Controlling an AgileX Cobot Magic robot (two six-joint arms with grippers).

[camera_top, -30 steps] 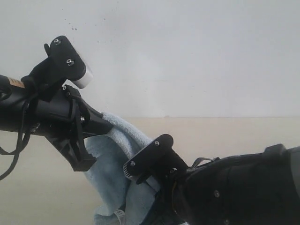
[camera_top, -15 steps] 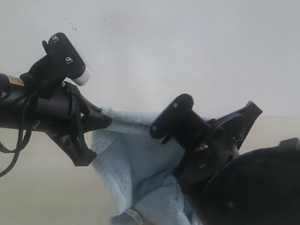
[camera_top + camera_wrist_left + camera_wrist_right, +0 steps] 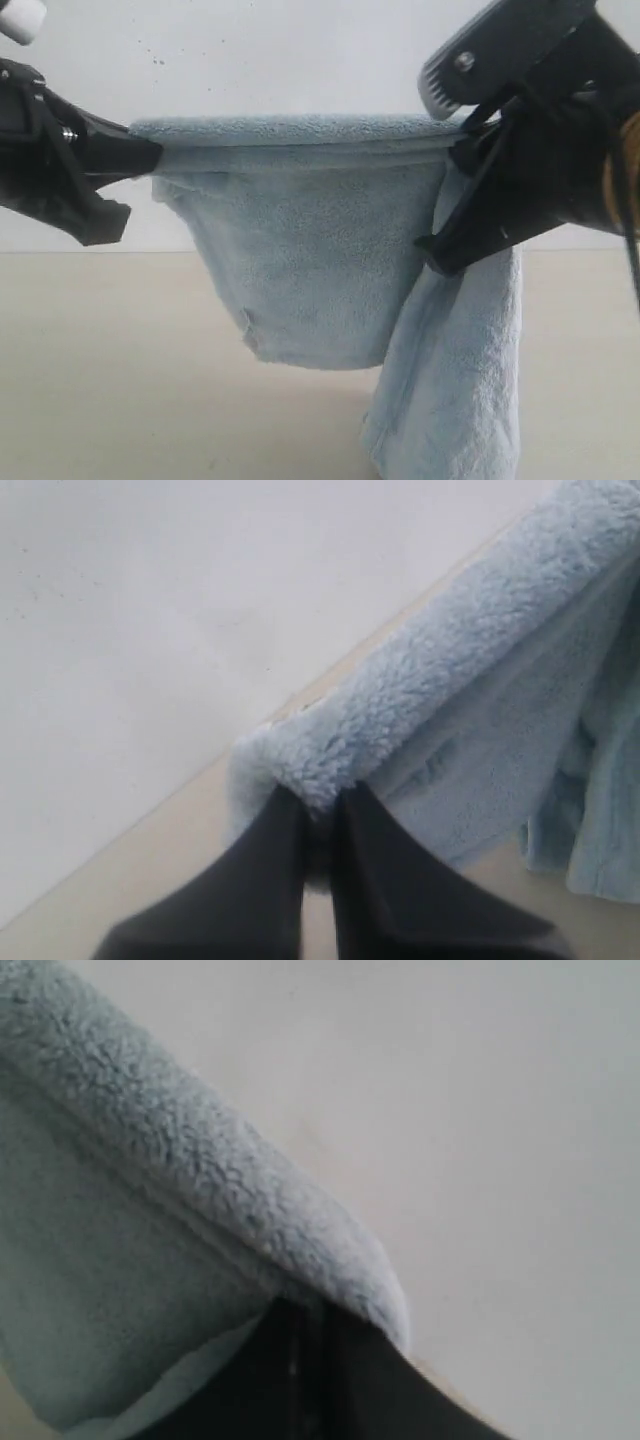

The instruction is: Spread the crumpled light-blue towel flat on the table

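The light-blue towel (image 3: 320,250) hangs in the air above the table (image 3: 120,380), its top edge pulled taut between both grippers. My left gripper (image 3: 150,157) is shut on the towel's left top corner; the left wrist view shows the fluffy towel (image 3: 450,670) pinched between the dark fingers (image 3: 265,865) of that gripper (image 3: 318,805). On the other side my right gripper (image 3: 455,145) is shut on the right top corner, and the towel (image 3: 190,1170) folds over its tips (image 3: 320,1315). A long fold hangs down at the right (image 3: 455,390) and reaches the frame's bottom. The care label is not visible.
A white wall (image 3: 300,60) stands behind the far edge of the table. Bare beige tabletop (image 3: 570,370) shows to the right of the hanging towel as well.
Both grippers have risen and moved apart, the left leftward and the right to the upper right. The bunched towel has been lifted and stretched out between them.
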